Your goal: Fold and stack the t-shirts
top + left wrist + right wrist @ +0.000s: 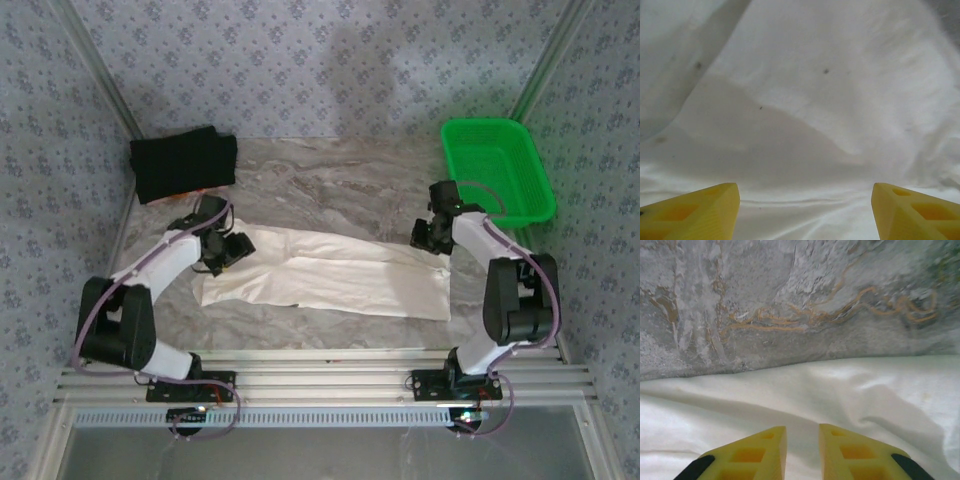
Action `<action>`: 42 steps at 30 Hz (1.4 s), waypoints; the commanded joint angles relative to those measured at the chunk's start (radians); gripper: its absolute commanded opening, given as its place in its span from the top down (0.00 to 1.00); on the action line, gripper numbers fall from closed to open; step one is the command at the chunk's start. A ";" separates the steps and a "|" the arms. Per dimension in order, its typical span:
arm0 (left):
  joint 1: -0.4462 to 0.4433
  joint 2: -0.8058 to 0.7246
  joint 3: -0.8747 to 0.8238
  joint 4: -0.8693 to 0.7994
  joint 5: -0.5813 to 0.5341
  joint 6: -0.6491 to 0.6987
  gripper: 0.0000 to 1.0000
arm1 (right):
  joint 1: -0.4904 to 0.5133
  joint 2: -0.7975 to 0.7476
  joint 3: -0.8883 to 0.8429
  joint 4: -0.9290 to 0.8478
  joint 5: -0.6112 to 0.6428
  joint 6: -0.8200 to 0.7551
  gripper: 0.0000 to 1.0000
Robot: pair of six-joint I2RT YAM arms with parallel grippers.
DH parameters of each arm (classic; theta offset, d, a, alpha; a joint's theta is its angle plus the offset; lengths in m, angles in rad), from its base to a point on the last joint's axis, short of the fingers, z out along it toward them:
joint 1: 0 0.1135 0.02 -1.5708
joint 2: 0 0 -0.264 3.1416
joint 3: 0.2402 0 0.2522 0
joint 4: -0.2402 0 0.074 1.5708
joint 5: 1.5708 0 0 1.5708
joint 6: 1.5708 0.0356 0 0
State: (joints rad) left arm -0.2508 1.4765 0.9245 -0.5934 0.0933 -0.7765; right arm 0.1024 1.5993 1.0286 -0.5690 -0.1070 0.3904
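Cream-white t-shirt [330, 280] is best folded with both ends lifted evenly — left gripper [805, 187] is spread wide, right gripper [802, 429] barely parted, nothing clamped.

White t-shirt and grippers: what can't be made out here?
Cream-white t-shirt, top view: folded into a strip; its own layers hide any print.
Right gripper, right wrist view: jaws nearly together; whether they pinch cloth is unclear, cut off at the bottom edge.
Left gripper, left wrist view: jaws wide apart; contact with cloth unclear.
Black t-shirt, top view: too small to count folds or identify the orange bit.
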 commanded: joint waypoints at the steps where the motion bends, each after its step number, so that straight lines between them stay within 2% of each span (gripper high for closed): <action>1: -0.003 0.071 0.019 0.038 0.003 -0.025 0.30 | 0.002 0.024 -0.033 0.007 -0.061 -0.006 0.76; 5: -0.004 0.191 0.077 0.041 -0.021 -0.017 0.30 | 0.012 0.020 -0.082 0.011 -0.051 0.001 0.79; 12: -0.004 0.418 0.251 -0.009 -0.092 0.010 0.32 | 0.028 -0.008 -0.156 -0.081 0.052 0.033 0.87; 17: -0.002 0.583 0.426 -0.055 -0.136 0.065 0.33 | 0.033 -0.073 -0.207 -0.151 0.141 0.088 0.88; 22: 0.000 0.760 0.682 -0.126 -0.147 0.127 0.33 | 0.039 -0.148 -0.280 -0.164 0.133 0.165 0.87; 30: -0.017 1.082 1.237 -0.261 -0.075 0.225 0.33 | 0.101 -0.197 -0.362 -0.170 0.088 0.259 0.87; 37: -0.028 1.391 1.777 -0.355 0.060 0.246 0.33 | 0.195 -0.236 -0.398 -0.192 0.043 0.370 0.87; 39: -0.030 1.436 1.856 -0.331 0.098 0.232 0.32 | 0.215 -0.256 -0.397 -0.214 0.034 0.396 0.87; 42: -0.031 1.436 1.866 -0.231 0.177 0.206 0.31 | 0.234 -0.302 -0.389 -0.235 -0.011 0.433 0.84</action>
State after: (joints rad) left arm -0.2821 2.8323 2.7907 -0.8253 0.1699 -0.5579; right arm 0.3225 1.3354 0.6540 -0.7025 -0.0818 0.7498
